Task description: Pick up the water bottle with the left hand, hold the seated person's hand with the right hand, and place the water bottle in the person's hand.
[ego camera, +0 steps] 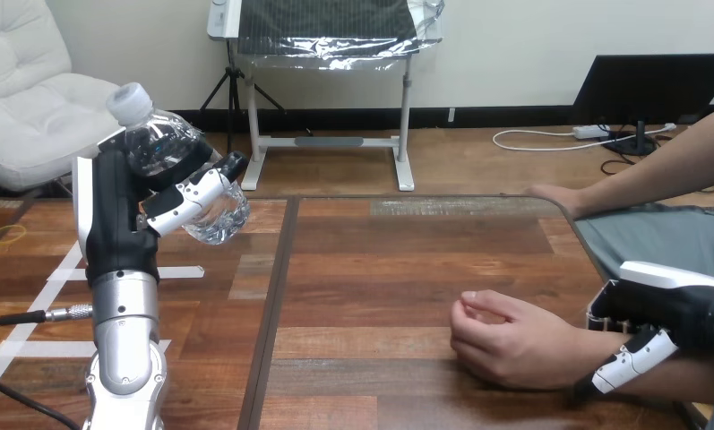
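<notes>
Upper left, our left hand [124,215] has its fingers curled round the tilted water bottle [167,143], held above the table [380,269]. Lower right, our right hand [666,309] clasps the person's wrist [575,354]. The person's hand [505,340] rests on the table.

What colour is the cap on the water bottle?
White cap on the clear water bottle, seen in the head view.

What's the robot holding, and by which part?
Left hand: clear plastic water bottle with white cap, fingers curled round its middle. Right hand lies over the person's wrist; grip unclear.
</notes>
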`<state>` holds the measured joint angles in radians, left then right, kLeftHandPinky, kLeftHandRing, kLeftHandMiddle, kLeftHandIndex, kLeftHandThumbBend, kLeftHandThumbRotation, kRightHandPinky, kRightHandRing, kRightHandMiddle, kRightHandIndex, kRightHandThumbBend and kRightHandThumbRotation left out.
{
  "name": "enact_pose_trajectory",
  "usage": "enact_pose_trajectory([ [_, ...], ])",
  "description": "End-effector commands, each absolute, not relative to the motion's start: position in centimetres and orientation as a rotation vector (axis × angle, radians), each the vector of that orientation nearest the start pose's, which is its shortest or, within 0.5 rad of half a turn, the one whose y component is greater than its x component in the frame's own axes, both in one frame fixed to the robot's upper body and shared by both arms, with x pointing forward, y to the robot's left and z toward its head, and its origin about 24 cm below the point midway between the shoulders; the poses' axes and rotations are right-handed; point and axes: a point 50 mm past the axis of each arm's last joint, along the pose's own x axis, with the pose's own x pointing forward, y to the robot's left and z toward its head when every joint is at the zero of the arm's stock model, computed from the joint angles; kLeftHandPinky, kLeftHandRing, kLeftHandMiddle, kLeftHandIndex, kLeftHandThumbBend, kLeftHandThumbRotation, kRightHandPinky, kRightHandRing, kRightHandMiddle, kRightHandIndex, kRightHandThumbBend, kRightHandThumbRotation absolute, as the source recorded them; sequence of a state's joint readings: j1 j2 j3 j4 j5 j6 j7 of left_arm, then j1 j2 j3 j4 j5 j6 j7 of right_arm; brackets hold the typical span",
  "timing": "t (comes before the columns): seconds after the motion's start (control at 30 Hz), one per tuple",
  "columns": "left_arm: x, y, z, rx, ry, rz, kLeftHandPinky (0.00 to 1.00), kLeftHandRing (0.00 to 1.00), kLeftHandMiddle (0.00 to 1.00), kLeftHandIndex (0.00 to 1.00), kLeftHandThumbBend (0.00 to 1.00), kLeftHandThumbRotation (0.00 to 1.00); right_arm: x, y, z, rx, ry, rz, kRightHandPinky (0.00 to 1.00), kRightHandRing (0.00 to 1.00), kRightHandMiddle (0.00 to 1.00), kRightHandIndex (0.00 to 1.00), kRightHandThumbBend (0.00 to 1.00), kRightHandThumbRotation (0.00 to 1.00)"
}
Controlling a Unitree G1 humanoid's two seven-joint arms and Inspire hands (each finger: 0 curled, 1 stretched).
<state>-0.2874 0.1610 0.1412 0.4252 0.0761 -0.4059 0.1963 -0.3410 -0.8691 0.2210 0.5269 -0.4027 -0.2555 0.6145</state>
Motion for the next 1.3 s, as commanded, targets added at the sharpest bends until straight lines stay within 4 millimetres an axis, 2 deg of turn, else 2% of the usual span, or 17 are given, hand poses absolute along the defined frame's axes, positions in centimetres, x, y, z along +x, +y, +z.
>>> enact_pose_trajectory([
  [0.0, 31.0, 20.2, 10.8, 0.157, -0.449, 0.255, 0.26, 0.31, 0.37, 0.41, 0.57, 0.0, 28.2, -28.5, 5.4, -1.164, 0.437, 0.712, 0.3, 0.36, 0.44, 0.48, 0.97, 0.34],
  [0.43, 31.0, 20.2, 10.8, 0.154, -0.441, 0.254, 0.26, 0.31, 0.36, 0.41, 0.58, 0.0, 28.3, -28.4, 6.0, -1.124, 0.438, 0.714, 0.3, 0.37, 0.45, 0.49, 0.95, 0.19],
  [1.03, 31.1, 20.2, 10.9, 0.162, -0.445, 0.251, 0.26, 0.31, 0.37, 0.41, 0.57, 0.0, 28.3, -28.6, 8.0, -1.096, 0.384, 0.679, 0.33, 0.39, 0.46, 0.5, 0.92, 0.05],
  [1.27, 31.2, 20.1, 10.9, 0.159, -0.444, 0.249, 0.26, 0.31, 0.37, 0.41, 0.57, 0.0, 28.4, -28.7, 8.9, -1.098, 0.369, 0.659, 0.33, 0.4, 0.46, 0.49, 0.92, 0.03],
])
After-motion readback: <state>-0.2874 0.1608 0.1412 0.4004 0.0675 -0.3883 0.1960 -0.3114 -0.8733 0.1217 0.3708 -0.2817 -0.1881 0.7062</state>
